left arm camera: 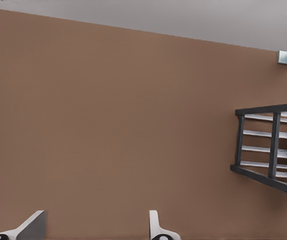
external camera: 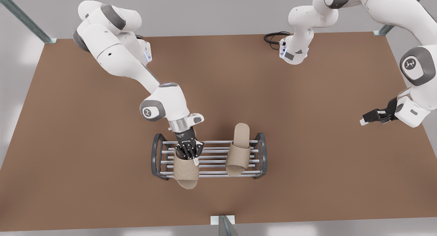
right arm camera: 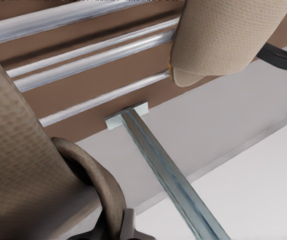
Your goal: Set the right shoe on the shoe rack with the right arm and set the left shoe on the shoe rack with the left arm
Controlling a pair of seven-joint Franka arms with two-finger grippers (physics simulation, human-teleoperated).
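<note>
I have the right gripper (external camera: 189, 153) down over the rack (external camera: 209, 159), at about 9 o'clock on it in the front view, clenched on the strap of the right shoe (external camera: 186, 171). In the right wrist view that strap sits pinched right at the fingers. The shoe is still held above the bars with its toe hanging past the front rail, so I judge it neither seated nor let go. The left shoe (external camera: 239, 150) already rests on the rack at 3 o'clock, toe toward the same rail. My left gripper (external camera: 370, 119) waits well off toward 3 o'clock, fingers (left arm camera: 33, 225) spread and empty, clear of the rack so the arms don't cross.
</note>
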